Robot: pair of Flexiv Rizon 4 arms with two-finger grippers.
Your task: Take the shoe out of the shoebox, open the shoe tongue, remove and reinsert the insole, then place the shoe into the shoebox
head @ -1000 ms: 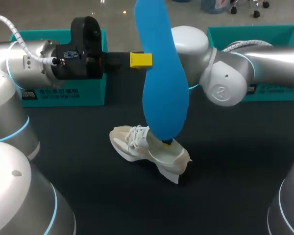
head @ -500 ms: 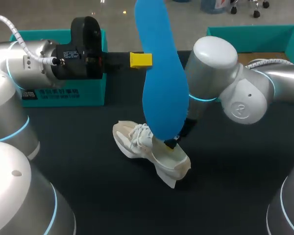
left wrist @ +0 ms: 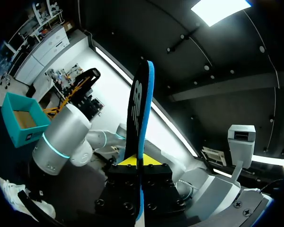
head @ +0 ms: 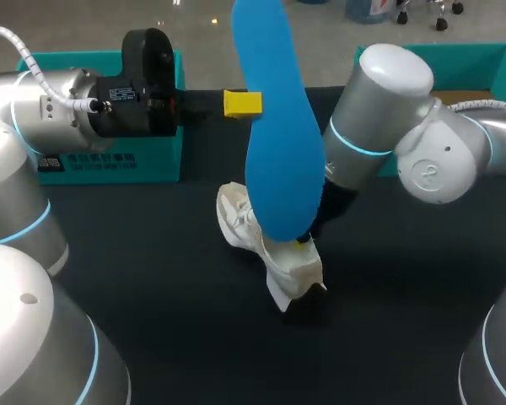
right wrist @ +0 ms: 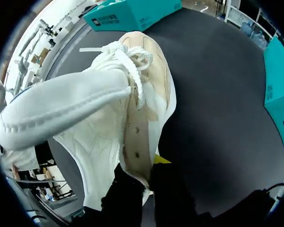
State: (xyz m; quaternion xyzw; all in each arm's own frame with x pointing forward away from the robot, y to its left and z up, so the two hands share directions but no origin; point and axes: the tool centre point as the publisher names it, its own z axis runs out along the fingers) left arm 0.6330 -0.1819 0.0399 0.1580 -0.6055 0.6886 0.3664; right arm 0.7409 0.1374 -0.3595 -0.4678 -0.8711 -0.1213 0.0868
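Shoe (head: 277, 266) at frame centre on table (head: 152, 278), right gripper (head: 304, 240) pinching its collar — left gripper (head: 248, 103) clamped on upright blue insole (head: 278, 126), upper middle

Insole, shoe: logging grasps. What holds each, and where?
Left pincer holds the blue insole by one long edge; right pincer holds the shoe by its opening's rim.

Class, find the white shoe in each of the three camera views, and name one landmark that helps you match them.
Head view: the shoe sits mid-table, partly behind the blue insole.
Left wrist view: the shoe is low, below the right arm.
Right wrist view: the shoe is close ahead, its collar between the right gripper's fingers.
Landmark: the open teal shoebox, in head and left wrist views.
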